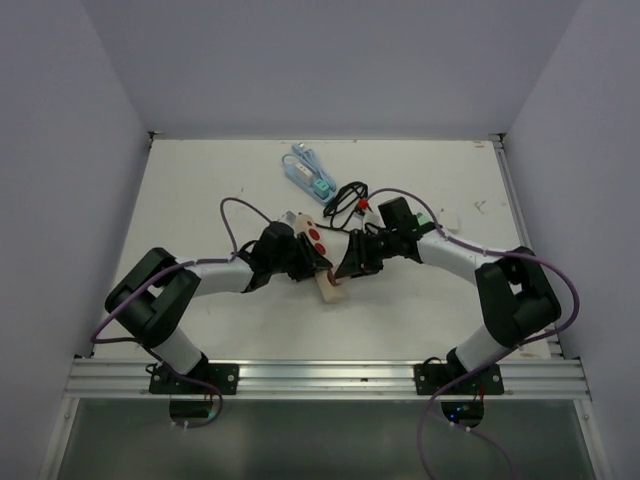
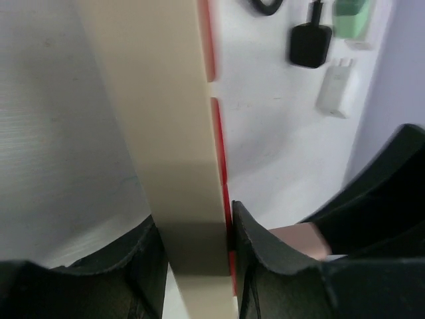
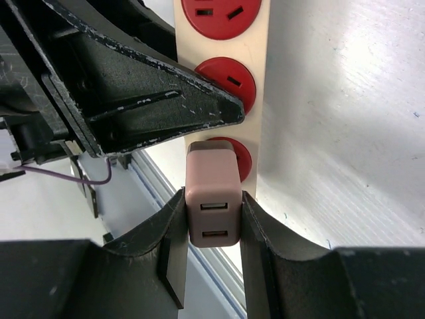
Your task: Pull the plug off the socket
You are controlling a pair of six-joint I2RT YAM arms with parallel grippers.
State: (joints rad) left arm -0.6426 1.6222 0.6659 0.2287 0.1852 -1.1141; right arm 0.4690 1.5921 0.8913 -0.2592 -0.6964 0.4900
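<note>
A cream power strip (image 1: 329,280) with red sockets (image 1: 318,237) lies mid-table. A pink plug (image 3: 212,198) with two USB ports sits against the third red socket (image 3: 244,159); its prongs are hidden. My right gripper (image 3: 212,222) is shut on the plug, one finger on each side. My left gripper (image 2: 192,256) is shut on the strip (image 2: 169,133), clamping its two long sides. The plug's pink tip (image 2: 300,239) shows in the left wrist view. In the top view the left gripper (image 1: 300,262) and the right gripper (image 1: 347,266) meet at the strip.
A black adapter (image 2: 309,44), a white charger (image 2: 336,86) and a green plug (image 2: 350,14) lie behind the strip. The top view shows a light blue power strip with a white and a green adapter (image 1: 303,168) and a black cable (image 1: 349,197) there. The left gripper's body (image 3: 126,80) is close beside the plug.
</note>
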